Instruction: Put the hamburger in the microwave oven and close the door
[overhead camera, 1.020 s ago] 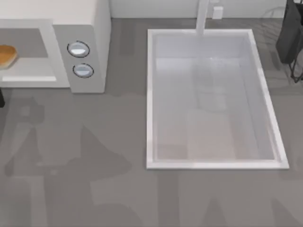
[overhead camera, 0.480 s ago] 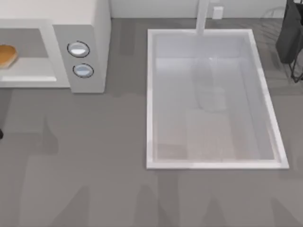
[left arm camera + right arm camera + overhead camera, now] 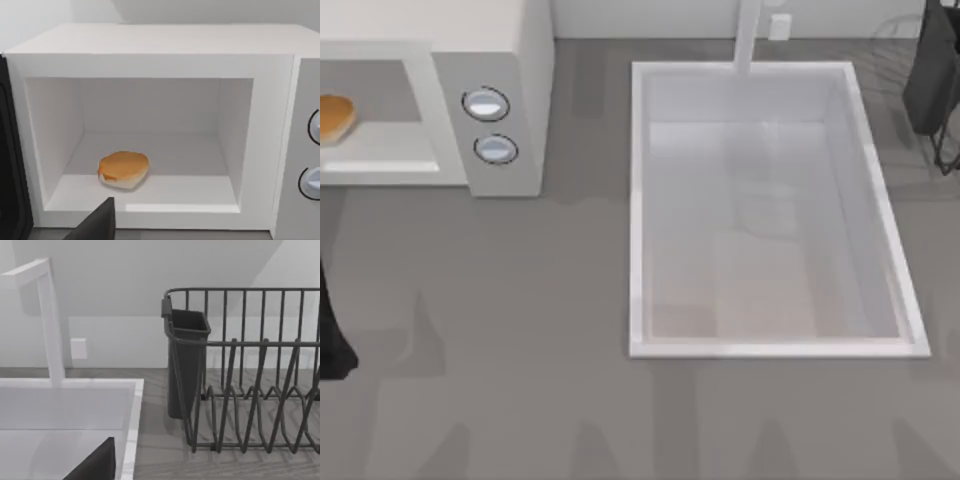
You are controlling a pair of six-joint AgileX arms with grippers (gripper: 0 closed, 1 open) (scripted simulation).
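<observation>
The hamburger (image 3: 123, 169) lies on the floor of the microwave oven's (image 3: 260, 60) open cavity, toward one side. From above, the hamburger (image 3: 332, 117) shows at the left edge inside the microwave oven (image 3: 505, 60). The door (image 3: 11, 165) stands swung open as a dark panel beside the cavity. My left arm (image 3: 332, 335) is a dark shape at the table's left edge, in front of the oven and apart from it. A dark part of my left gripper (image 3: 97, 225) points toward the cavity, with nothing seen in it. A dark part of my right gripper (image 3: 95, 465) shows over the sink corner.
A large white sink (image 3: 640, 200) with a white faucet (image 3: 748, 35) fills the table's middle. A dark wire dish rack (image 3: 935, 80) with a cutlery cup (image 3: 186, 360) stands at the back right. Two round knobs (image 3: 488, 125) sit on the oven's front panel.
My left arm's dark shape has moved down the left edge of the top view, away from the oven front, and shows larger. The hamburger has stayed in place.
</observation>
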